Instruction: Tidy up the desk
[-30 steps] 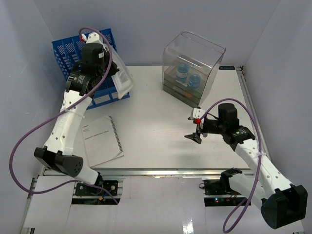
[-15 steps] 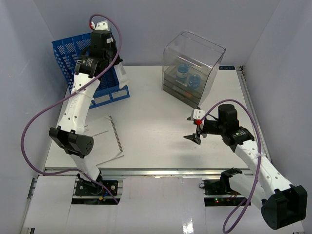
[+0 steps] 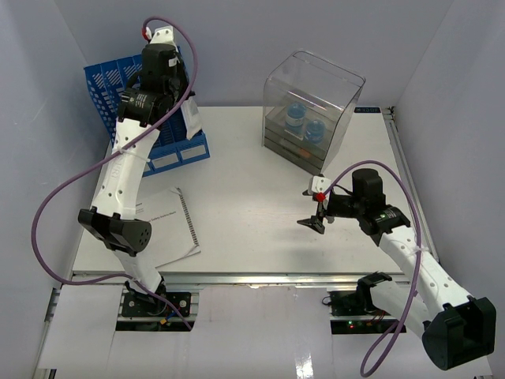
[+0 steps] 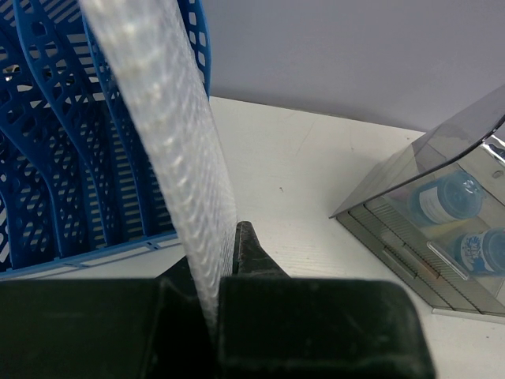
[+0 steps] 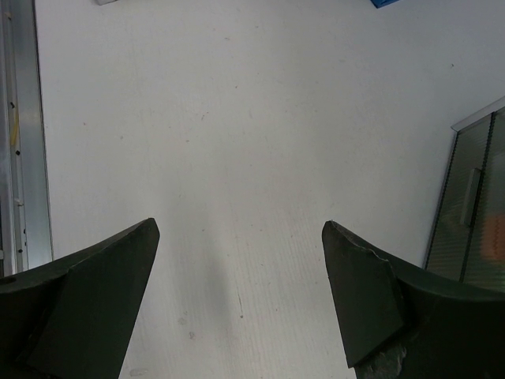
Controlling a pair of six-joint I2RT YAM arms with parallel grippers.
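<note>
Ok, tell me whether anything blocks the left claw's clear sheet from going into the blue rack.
Nothing visible does. The left claw holds the clear sheet edge-on right by the blue rack, whose visible slots look empty.

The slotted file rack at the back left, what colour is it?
The file rack is blue, clearest in the left wrist view.
</note>
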